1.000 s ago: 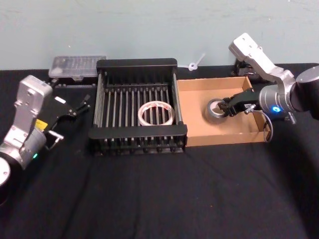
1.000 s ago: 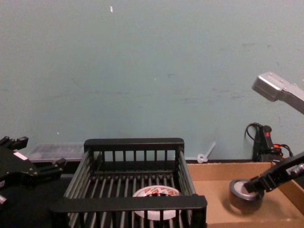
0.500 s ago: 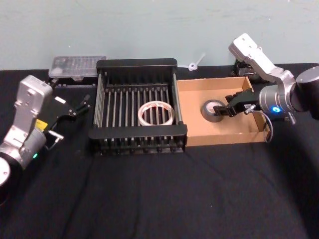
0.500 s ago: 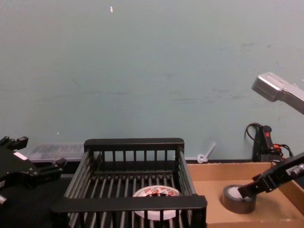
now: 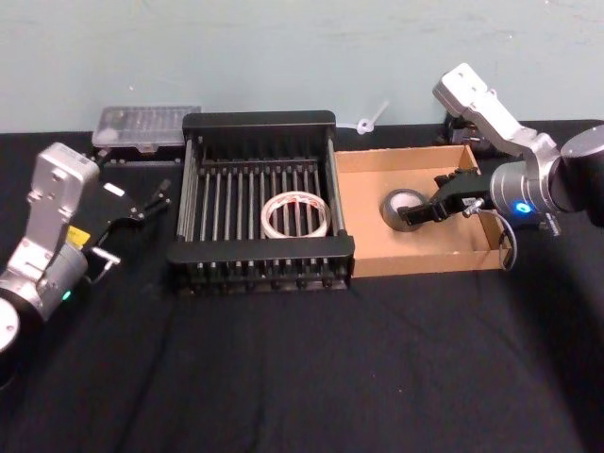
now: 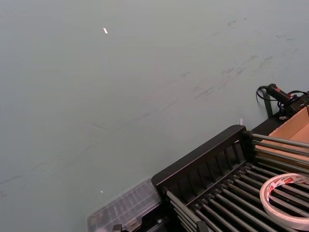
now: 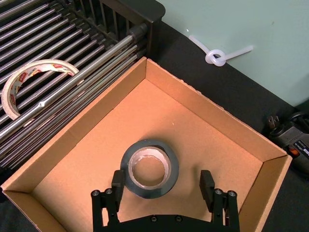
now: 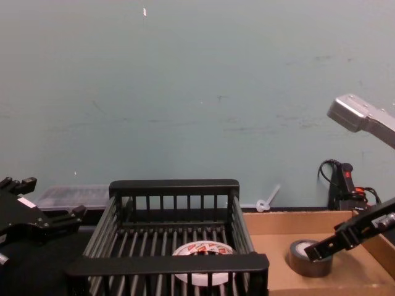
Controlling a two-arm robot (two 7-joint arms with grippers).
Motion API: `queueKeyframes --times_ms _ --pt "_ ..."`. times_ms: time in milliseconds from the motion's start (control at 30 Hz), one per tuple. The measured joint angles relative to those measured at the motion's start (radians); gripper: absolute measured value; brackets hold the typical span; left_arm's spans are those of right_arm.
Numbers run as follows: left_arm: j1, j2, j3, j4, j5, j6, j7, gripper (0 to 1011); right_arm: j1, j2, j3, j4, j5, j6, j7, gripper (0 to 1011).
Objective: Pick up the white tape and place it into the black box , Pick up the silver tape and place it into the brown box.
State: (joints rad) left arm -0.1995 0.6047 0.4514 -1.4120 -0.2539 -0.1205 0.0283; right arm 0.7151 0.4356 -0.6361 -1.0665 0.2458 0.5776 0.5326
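Change since moment before: right claw (image 7: 164, 191) let go of silver tape (image 7: 149, 168) and stayed in place; jaws now spread wide, one each side of roll, not touching. Silver tape lay flat on floor of brown box (image 5: 376, 260), hole facing up, no long axis. White tape (image 5: 295, 215) lay flat in black box (image 5: 260, 121), hole up. Both placements looked done. Left claw (image 5: 142, 206) idle over bench, left of black box, jaws apart.
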Motion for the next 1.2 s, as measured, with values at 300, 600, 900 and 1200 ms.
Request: queueKeyframes --times_ms 300,600,900,1200 --pt "0.000 0.000 0.000 0.000 0.000 0.000 0.000 1001 0.000 0.000 0.000 0.000 0.000 0.000 0.000 1002" --pt "0.000 0.000 0.000 0.000 0.000 0.000 0.000 1001 -0.028 0.004 0.034 -0.041 -0.008 -0.001 -0.042 1002" --pt "0.000 0.000 0.000 0.000 0.000 0.000 0.000 1002 -0.162 0.002 0.145 -0.179 -0.027 -0.084 -0.237 1002" --pt "0.000 0.000 0.000 0.000 0.000 0.000 0.000 1001 -0.301 -0.004 0.217 -0.256 -0.058 -0.228 -0.366 1002"
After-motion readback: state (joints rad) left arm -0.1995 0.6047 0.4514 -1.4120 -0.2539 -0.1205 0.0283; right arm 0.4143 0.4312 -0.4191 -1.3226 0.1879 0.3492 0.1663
